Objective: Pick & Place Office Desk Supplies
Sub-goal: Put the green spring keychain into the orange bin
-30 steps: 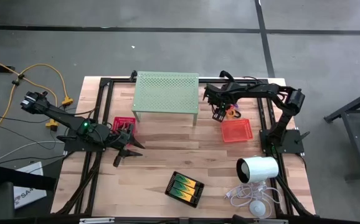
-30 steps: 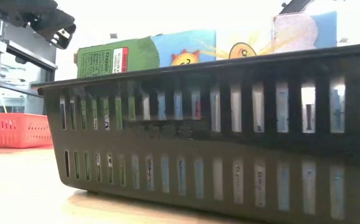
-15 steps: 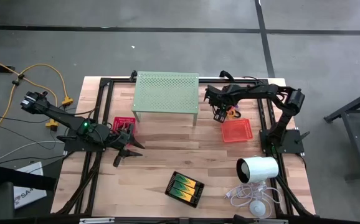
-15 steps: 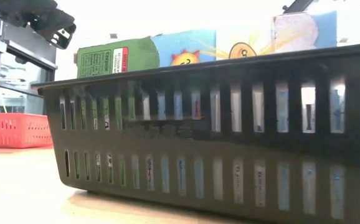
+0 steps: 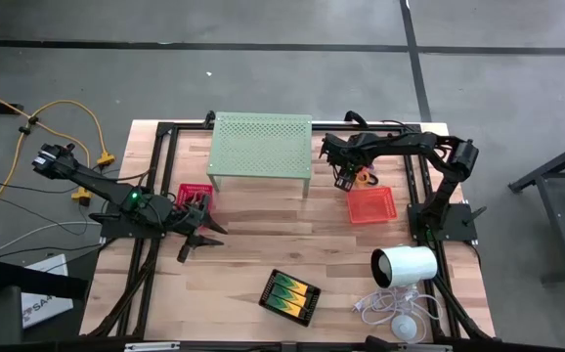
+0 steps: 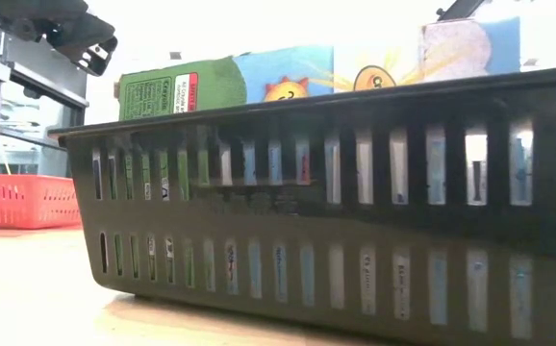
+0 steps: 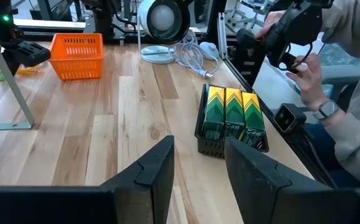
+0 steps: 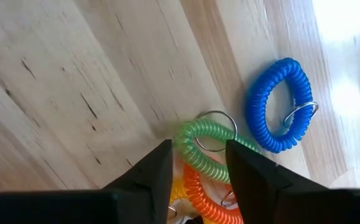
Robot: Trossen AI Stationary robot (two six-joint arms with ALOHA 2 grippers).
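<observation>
Black tray [image 5: 289, 296] holds three yellow-green boxes [image 7: 232, 113].

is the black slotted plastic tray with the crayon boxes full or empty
Full: the black slotted plastic tray holds three yellow-and-green crayon boxes side by side, filling its width.

Grey floor [image 5: 263, 68] (dark seams)

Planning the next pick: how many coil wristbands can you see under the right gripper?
4, maybe more hidden. A blue coil lies apart on the wood; a green coil sits between the right gripper fingers; an orange and a yellow coil lie beside the green one, partly hidden.
</observation>
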